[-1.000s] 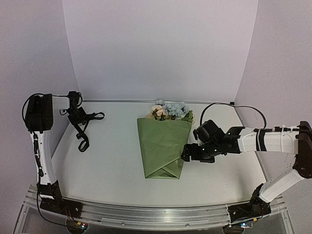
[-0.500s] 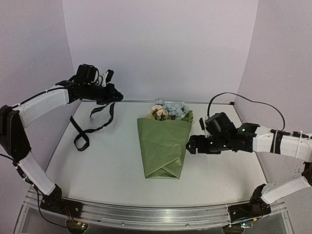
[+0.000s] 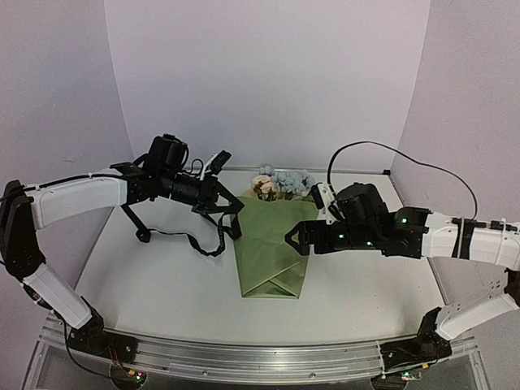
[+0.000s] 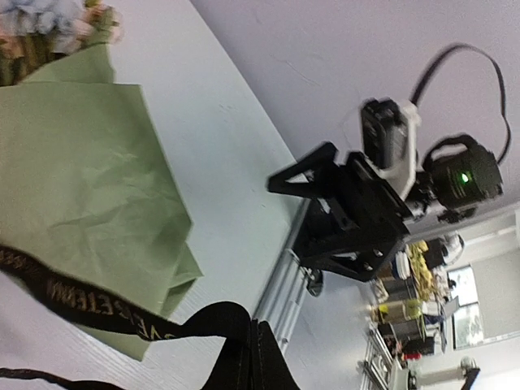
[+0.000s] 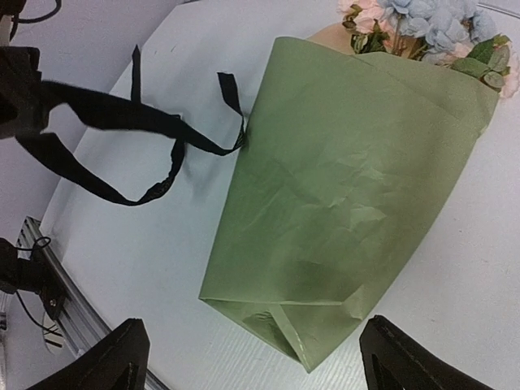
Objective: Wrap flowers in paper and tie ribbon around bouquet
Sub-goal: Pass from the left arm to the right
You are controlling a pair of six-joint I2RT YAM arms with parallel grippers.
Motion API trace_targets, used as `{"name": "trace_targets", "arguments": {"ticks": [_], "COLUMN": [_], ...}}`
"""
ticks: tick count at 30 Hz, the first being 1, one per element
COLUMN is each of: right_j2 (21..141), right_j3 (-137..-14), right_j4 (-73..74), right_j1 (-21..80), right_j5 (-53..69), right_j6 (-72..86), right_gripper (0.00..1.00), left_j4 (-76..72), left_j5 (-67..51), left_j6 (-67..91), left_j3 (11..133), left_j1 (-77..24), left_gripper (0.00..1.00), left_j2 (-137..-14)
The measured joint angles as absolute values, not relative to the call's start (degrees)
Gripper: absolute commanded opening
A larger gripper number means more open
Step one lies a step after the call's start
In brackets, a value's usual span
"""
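Over the middle of the worktop [image 3: 162,284], seen from above, the bouquet [image 3: 272,236] lies flat with its folded narrow end toward the near edge. The left tool [image 3: 230,207], pressed together on the ribbon [image 3: 195,238], hangs at the cone's left side, and slack trails toward the left edge. The right tool [image 3: 296,238], spread wide and holding nothing, hovers at the cone's right side.

From the left wrist, the lettered ribbon runs into shut fingers [image 4: 244,361] and crosses in front of the paper [image 4: 81,179] near its lower corner.

From the right wrist, the ribbon reaches the paper's left edge. Nothing pins the cone down. My worry is that a pull on the ribbon would drag or unfold the loose wrap, or that the trailing slack would snag. As a container, the paper cone holds the flowers [image 5: 422,24]: the stems are hidden inside, and the heads stick out of the open end toward the far edge.
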State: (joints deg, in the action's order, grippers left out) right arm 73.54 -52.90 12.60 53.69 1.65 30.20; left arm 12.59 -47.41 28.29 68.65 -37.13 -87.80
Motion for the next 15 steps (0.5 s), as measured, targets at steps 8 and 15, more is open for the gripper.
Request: {"name": "trace_targets", "arguments": {"ticks": [8, 15], "right_j2": [78.2, 85.7], "right_j3": [-55.0, -55.3], "right_j4": [5.9, -3.6], "right_j1": [55.4, 57.5], "right_j5": [5.8, 8.6], "right_j6": [25.1, 17.0], "right_gripper": [0.89, 0.91], "left_j4": [11.3, 10.8], "left_j5": [-56.5, -59.4], "left_j6": [26.7, 25.9], "left_j3": [67.4, 67.5], "left_j1": [-40.5, -40.5], "left_gripper": [0.0, 0.0], "left_j2": [-84.7, -79.4]}}
